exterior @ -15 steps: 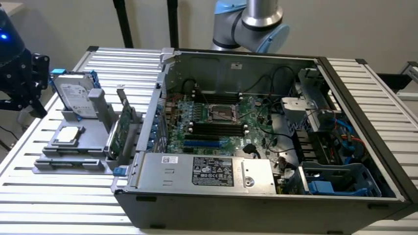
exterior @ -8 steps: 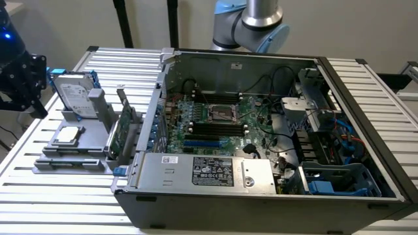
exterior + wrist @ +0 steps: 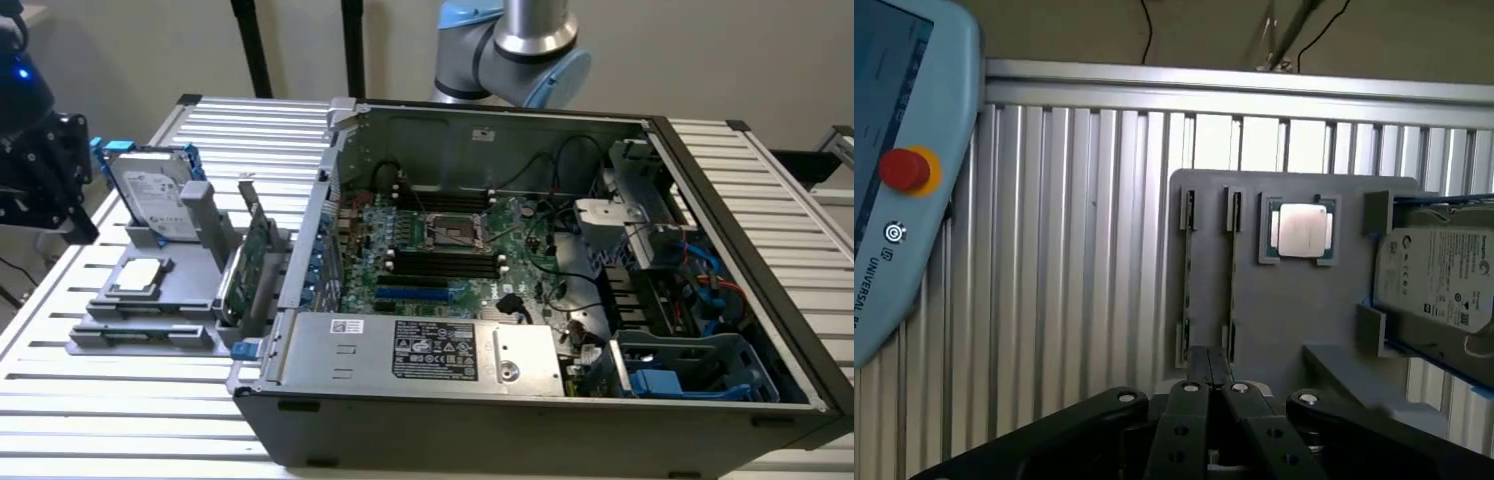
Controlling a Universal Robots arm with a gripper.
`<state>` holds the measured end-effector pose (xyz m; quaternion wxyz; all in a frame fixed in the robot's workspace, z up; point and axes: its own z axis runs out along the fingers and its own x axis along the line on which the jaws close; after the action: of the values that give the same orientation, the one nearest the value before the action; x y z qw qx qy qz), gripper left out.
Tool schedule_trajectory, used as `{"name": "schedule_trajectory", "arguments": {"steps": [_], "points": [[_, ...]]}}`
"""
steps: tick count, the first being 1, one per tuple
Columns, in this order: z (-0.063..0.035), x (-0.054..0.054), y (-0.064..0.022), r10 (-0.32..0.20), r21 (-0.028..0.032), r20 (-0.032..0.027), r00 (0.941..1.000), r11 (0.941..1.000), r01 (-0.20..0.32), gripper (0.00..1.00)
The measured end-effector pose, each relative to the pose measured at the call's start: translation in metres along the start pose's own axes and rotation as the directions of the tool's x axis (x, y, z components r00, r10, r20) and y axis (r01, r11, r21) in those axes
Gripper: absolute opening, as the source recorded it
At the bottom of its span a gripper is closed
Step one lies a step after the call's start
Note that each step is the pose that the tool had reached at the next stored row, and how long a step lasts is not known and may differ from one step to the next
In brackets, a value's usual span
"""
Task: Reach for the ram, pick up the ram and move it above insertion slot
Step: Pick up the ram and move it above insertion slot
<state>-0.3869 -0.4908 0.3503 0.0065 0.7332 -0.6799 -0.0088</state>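
My hand [image 3: 1210, 365] is drawn narrow, its two fingers [image 3: 1189, 410] pressed together with nothing between them. It hangs at the edge of the grey fixture tray [image 3: 1294, 320], which lies on the slatted metal counter [image 3: 1084, 260]. The ram [image 3: 1233, 290] is in that tray, standing on edge in the long slot nearer the processor chip [image 3: 1298, 230]. From my wrist it reads as a thin dark line. Its near end lies well below my fingertips, and they do not touch. On the far side of the chip a hard drive [image 3: 1439, 275] sits in blue rails. A teach pendant [image 3: 899, 170] with a red button is well apart from the tray. In the exterior view the tray sits just beside the open computer case [image 3: 534, 440], on the exterior view's left, with a green expansion card [image 3: 247, 265] upright on the side nearest the case.
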Motion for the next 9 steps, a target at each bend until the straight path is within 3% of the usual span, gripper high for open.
{"name": "schedule_trajectory", "arguments": {"steps": [4,9], "points": [[0.0015,-0.0001,0.0007,-0.057,0.0034,-0.0014,0.9984,0.9983,0.057,0.11],[0.0021,-0.0004,0.0044,-0.058,0.0110,-0.0017,0.9983,0.9983,0.058,0.18]]}}
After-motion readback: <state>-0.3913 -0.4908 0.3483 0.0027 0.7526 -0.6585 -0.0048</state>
